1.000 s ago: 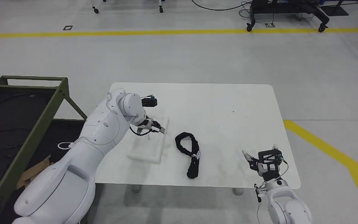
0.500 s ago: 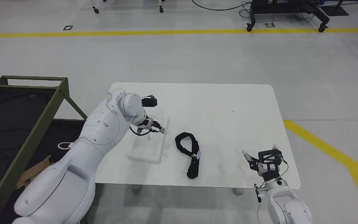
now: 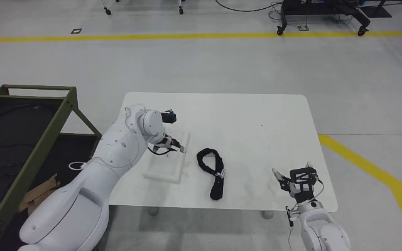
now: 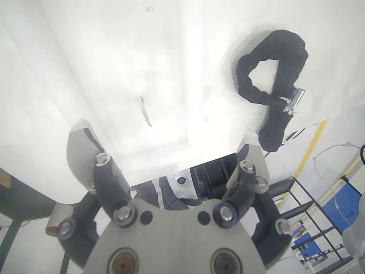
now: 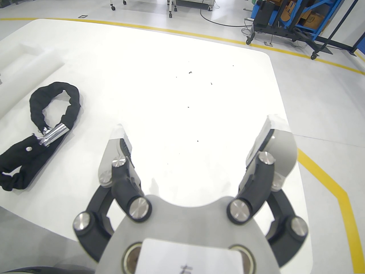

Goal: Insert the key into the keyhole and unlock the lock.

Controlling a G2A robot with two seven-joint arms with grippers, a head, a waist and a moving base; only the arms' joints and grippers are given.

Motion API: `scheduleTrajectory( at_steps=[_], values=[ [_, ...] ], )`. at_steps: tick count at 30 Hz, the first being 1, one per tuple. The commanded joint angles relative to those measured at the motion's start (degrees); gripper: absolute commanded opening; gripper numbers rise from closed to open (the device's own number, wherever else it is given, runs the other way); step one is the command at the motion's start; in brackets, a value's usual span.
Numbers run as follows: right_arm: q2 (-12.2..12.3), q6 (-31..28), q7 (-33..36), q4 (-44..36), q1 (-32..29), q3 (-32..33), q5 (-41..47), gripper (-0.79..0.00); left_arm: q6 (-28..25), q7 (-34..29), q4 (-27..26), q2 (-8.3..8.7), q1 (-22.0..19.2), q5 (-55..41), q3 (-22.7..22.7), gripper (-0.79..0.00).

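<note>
Just left of the chain lock, a white foam block lies on the desk, and the left tool hangs over the end of the block nearest the lock. That arm held still until half a second ago. Since then it has drawn its elbow in, and the tool has slid a little lower and closer to the foam. In the left wrist view the left tool is released, its fingers spread wide with nothing between them. A thin sliver that I take for the key lies on the foam ahead of them, apart from the lock, though it is too small to be sure. The shift reads as the start of a descent to pick it up, so the task looks to be at its first step: the key is not yet grasped and nothing is near the keyhole. The chain lock itself, a loop in a black fabric sleeve, lies flat on the desk with its silver lock barrel crossing the sleeve. I cannot tell which end holds the keyhole. Well to the right of the lock, near the desk's front corner, the right tool hovers, likewise released and touching nothing.
</note>
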Motion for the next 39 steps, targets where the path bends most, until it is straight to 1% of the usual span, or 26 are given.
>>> scheduleTrajectory(
  at_steps=[1,3,4,5,6,9,10,13,15,18,22,23,24,27,32,35,37,39],
  values=[
    [0.0,0.0,0.0,0.0,0.0,0.0,0.0,0.0,-0.02,-0.11,1.0,-0.32,-0.04,-0.2,0.08,0.0],
    [0.0,0.0,0.0,0.0,0.0,0.0,0.0,0.0,0.24,0.34,2.17,-0.64,-0.07,-0.08,0.22,-0.037],
    [0.0,0.0,0.0,0.0,0.0,0.0,0.0,0.0,0.91,0.89,2.79,-0.81,-0.15,0.23,0.34,-0.074],
    [0.0,0.0,0.0,0.0,0.0,0.0,0.0,0.0,1.8,1.57,3.3,-1.01,-0.21,0.72,0.54,-0.154],
    [0.0,0.0,0.0,0.0,0.0,0.0,0.0,0.0,2.39,2.16,3.73,-1.22,-0.22,0.98,0.67,-0.203],
    [0.0,0.0,0.0,0.0,0.0,0.0,0.0,0.0,2.68,2.89,5.35,-1.74,-0.47,1.12,0.79,-0.249],
    [0.0,0.0,0.0,0.0,0.0,0.0,0.0,0.0,2.82,3.18,5.83,-1.92,-0.56,1.29,0.87,-0.329],
    [0.0,0.0,0.0,0.0,0.0,0.0,0.0,0.0,2.12,4.67,6.8,-2.45,-0.69,1.6,1.05,-0.394],
    [0.0,0.0,0.0,0.0,0.0,0.0,0.0,0.0,2.73,7.08,7.26,-2.84,-0.58,2.66,1.45,-0.406],
    [0.0,0.0,0.0,0.0,0.0,0.0,0.0,0.0,3.06,8.85,7.94,-3.49,-0.42,3.86,2.04,-0.413],
    [0.0,0.0,0.0,0.0,0.0,0.0,0.0,0.0,3.0,9.37,9.31,-4.4,-0.56,4.45,2.48,-0.428],
    [0.0,0.0,0.0,0.0,0.0,0.0,0.0,0.0,2.6,9.34,9.65,-4.61,-0.6,4.38,2.49,-0.474],
    [0.0,0.0,0.0,0.0,0.0,0.0,0.0,0.0,2.39,9.39,10.04,-4.8,-0.71,4.36,2.5,-0.496],
    [0.0,0.0,0.0,0.0,0.0,0.0,0.0,0.0,1.4,9.47,11.06,-5.26,-1.1,3.96,2.28,-0.502],
    [0.0,0.0,0.0,0.0,0.0,0.0,0.0,0.0,-0.58,8.82,12.92,-5.61,-1.92,3.11,1.61,-0.56],
    [0.0,0.0,0.0,0.0,0.0,0.0,0.0,0.0,-1.22,8.54,13.34,-5.83,-2.03,3.24,1.53,-0.56],
    [0.0,0.0,0.0,0.0,0.0,0.0,0.0,0.0,-1.66,8.33,13.59,-5.94,-2.08,3.32,1.47,-0.588],
    [0.0,0.0,0.0,0.0,0.0,0.0,0.0,0.0,-1.72,8.36,13.79,-6.05,-2.12,3.54,1.44,-0.588]
  ],
)
